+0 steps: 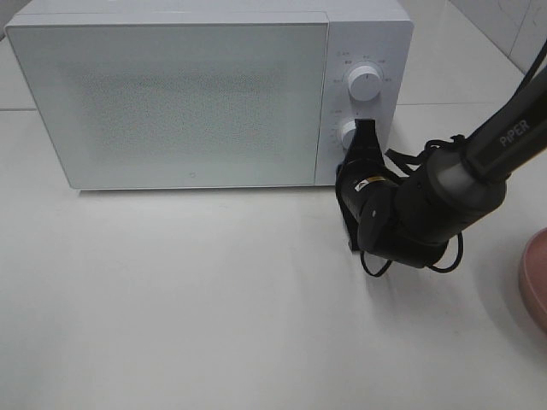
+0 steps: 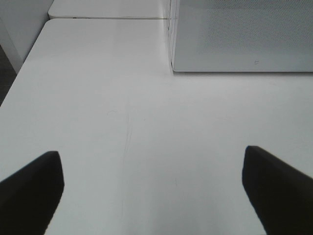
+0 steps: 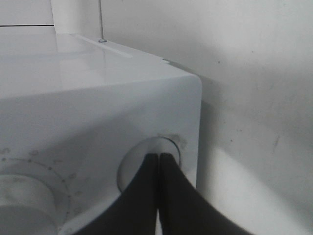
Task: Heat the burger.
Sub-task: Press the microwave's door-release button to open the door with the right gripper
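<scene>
The burger shows in no view, so where it lies relative to either gripper cannot be told. The microwave point(image 1: 188, 94) has its door closed. The right gripper point(image 1: 362, 130), its fingers pressed together on nothing, has its tips at the lower knob point(image 1: 346, 133). The left gripper point(image 2: 154, 191) hangs spread wide over the table point(image 2: 146, 122), near the microwave's front corner. A pink plate point(image 1: 536, 278) sits at the table's right edge.

One microwave point(image 1: 188, 94), two dials point(image 1: 366, 84) point(image 1: 347, 132), one pink plate point(image 1: 535, 278), one table point(image 1: 171, 299)
</scene>
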